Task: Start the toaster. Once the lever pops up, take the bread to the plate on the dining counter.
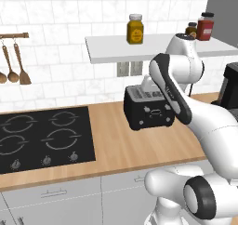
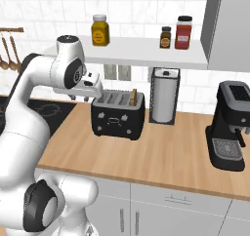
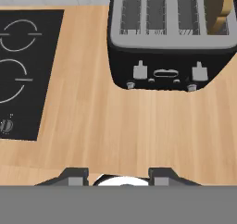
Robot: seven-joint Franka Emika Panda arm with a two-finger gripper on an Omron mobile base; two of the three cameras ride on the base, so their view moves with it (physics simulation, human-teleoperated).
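Wood counter point(image 2: 171, 154) carries toaster point(image 2: 118, 114) near its back edge, bread point(image 2: 134, 97) upright in its slot; hob point(image 1: 42, 138) alongside; gripper point(image 3: 119, 174) part-open, empty.

Black boxy toaster point(image 2: 118, 114) is sitting upright on the wood counter beside the hob, its knobbed face turned outward, with the tan bread point(image 2: 134, 97) standing up out of its end slot.
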